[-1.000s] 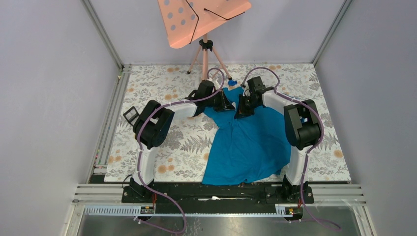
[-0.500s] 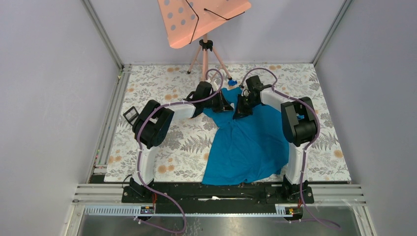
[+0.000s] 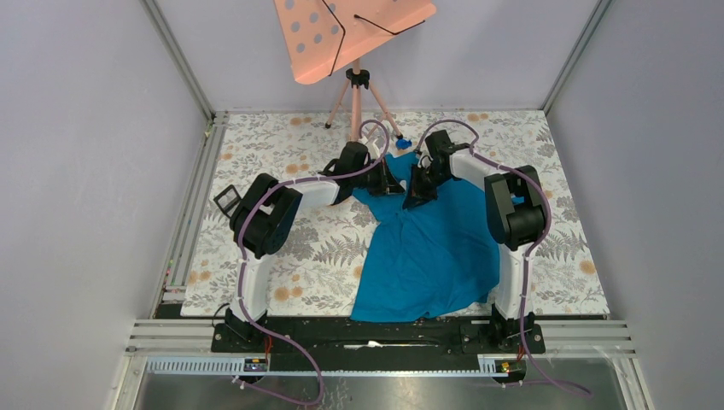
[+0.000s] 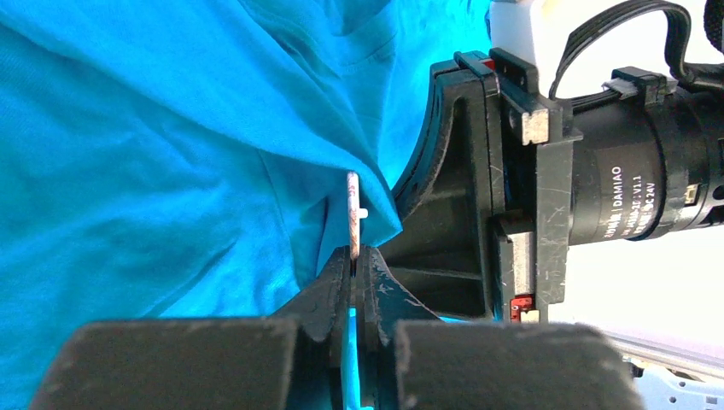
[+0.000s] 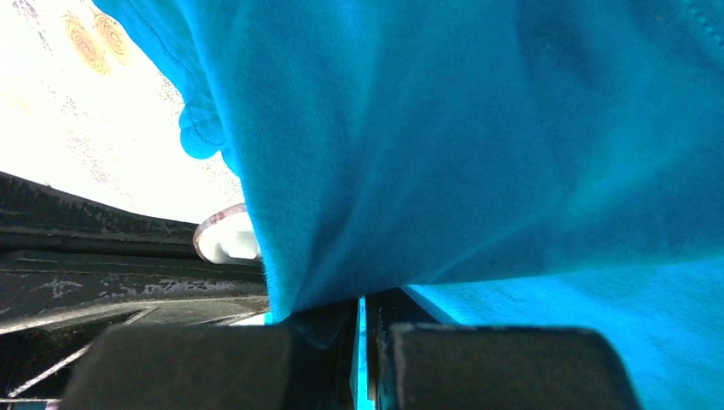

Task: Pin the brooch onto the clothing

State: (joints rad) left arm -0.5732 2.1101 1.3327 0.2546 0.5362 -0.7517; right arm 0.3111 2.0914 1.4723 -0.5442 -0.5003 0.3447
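Grey walls [image 3: 85, 171] close in a table [image 3: 282, 256] covered with a floral cloth, and metal rails [image 3: 189, 213] run along its 9 o'clock edge. At 12 o'clock a tripod [image 3: 357, 102] carries a salmon board [image 3: 350, 26] that overhangs the far edge. A black frame [image 3: 226, 201] lies at the 9 o'clock edge, beside the left arm's elbow. Bare cloth shows from 7 to 10 o'clock and in a narrower strip at 3 o'clock, beyond the right arm.

The T-shirt [image 3: 431, 256] is teal and rumpled. It spreads from the middle of the table down to the near edge at 6 o'clock. A tiny blue lump [image 3: 402, 143] sits just past its top, at 12 o'clock.

Both claws meet over the top of the shirt, just beside each other. The left gripper [image 4: 354, 256] is pinched narrow on the brooch [image 4: 353, 213], a thin pale disc seen edge-on that stands upright from the fingertips and touches a fold of fabric. The right gripper [image 5: 360, 307] is clamped on a lifted fold of the shirt. From its camera the brooch shows at 9 o'clock as a whitish round face, half hidden behind the hanging cloth.
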